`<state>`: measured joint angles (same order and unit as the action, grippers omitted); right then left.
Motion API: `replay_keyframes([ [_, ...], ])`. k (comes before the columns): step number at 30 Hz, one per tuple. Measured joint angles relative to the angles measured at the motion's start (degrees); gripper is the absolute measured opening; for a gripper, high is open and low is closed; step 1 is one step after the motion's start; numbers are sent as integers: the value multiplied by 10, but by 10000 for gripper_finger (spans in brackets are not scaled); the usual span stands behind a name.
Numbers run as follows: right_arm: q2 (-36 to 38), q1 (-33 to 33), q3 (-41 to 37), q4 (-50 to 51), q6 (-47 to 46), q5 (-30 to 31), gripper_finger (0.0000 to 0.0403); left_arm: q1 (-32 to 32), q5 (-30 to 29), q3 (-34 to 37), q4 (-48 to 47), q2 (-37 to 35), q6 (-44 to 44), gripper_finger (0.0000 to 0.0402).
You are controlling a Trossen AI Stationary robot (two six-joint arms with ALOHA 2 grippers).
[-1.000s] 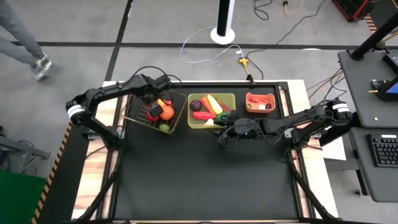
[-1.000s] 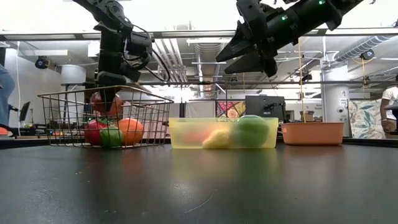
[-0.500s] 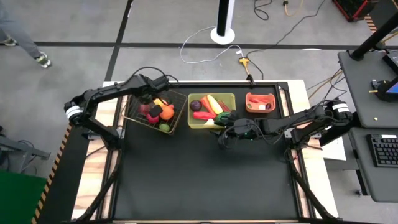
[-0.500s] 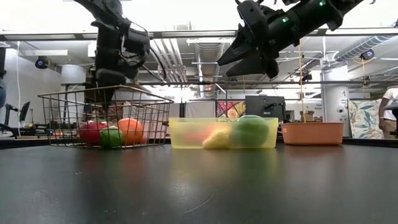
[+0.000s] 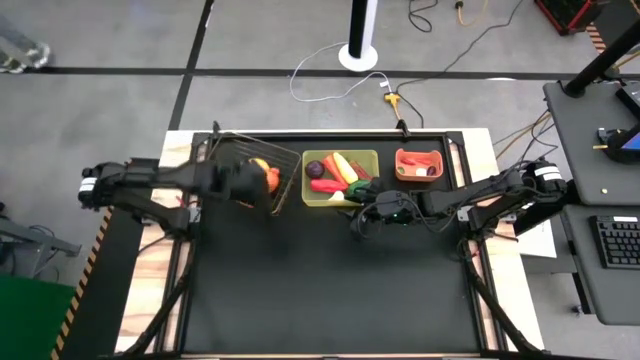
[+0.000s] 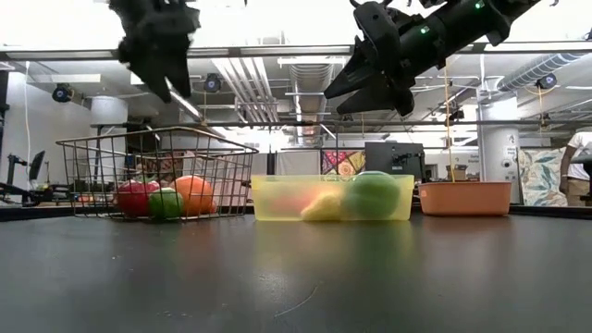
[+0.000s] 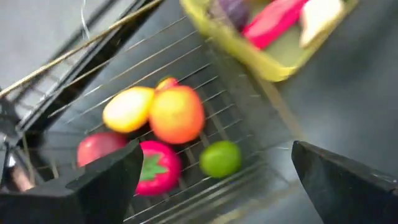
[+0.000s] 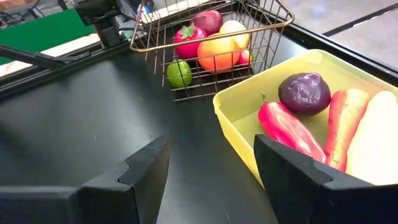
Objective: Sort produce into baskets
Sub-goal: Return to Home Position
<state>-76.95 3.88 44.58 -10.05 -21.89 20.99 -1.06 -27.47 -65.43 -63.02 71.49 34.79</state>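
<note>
A: Sorting day at the counter (image 5: pixel 330 290): where do we find the arms?

B: The left gripper (image 7: pixel 217 148) hangs high over the wire basket (image 6: pixel 227 171), jaws spread wide, gripping nothing. The right gripper (image 8: pixel 211 142) hovers just near of the yellow tray (image 8: pixel 264 78), jaws equally wide and empty.

A: And the produce?

B: Every piece we can see sits in a container along the far edge. The basket, far left, holds a lemon (image 7: pixel 127 109), an orange (image 7: pixel 177 115), an apple (image 7: pixel 99 148), a tomato (image 7: pixel 158 174) and a lime (image 7: pixel 221 160). The tray, in the middle, holds a beet (image 8: pixel 305 92), a red chili (image 8: pixel 289 129), a carrot (image 8: pixel 345 121) and a pale cob (image 8: pixel 380 140), the long pieces lying side by side. The orange bin (image 5: pixel 420 150), far right, holds small pieces we cannot make out.

A: What does the next move turn on?

B: We judge the sorting done, with only the trip home left. The basket lies below the left jaws, the tray just beyond the right ones; the left arm is nearer the basket, the right nearer tray and bin. Lifting clear before swinging away should spare the wire rim.
</note>
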Motion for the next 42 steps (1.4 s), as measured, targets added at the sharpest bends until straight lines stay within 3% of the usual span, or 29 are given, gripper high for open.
replay_keyframes([
  [7,0,0,0,0,32,0,224,206,-99,0,29,12,121,390],
  [13,0,0,0,-12,99,0,224,322,-173,0,117,42,101,390],
  [16,0,0,0,-13,111,0,224,348,-156,0,122,59,51,390],
  [18,0,0,0,-13,111,0,224,358,-138,0,149,74,69,390],
  [21,0,0,0,-8,114,0,224,359,-212,2,202,104,76,390],
  [28,0,0,0,-10,123,-2,224,331,-226,4,392,147,-161,390],
  [31,0,0,0,-15,140,-3,224,314,-200,6,477,147,-270,390],
  [35,0,0,0,-52,171,-37,224,279,-92,31,553,126,-344,390],
  [39,0,0,0,-96,203,-92,224,231,25,111,685,88,-375,390],
  [42,0,0,-1,-113,219,-106,224,195,79,187,765,47,-377,390],
])
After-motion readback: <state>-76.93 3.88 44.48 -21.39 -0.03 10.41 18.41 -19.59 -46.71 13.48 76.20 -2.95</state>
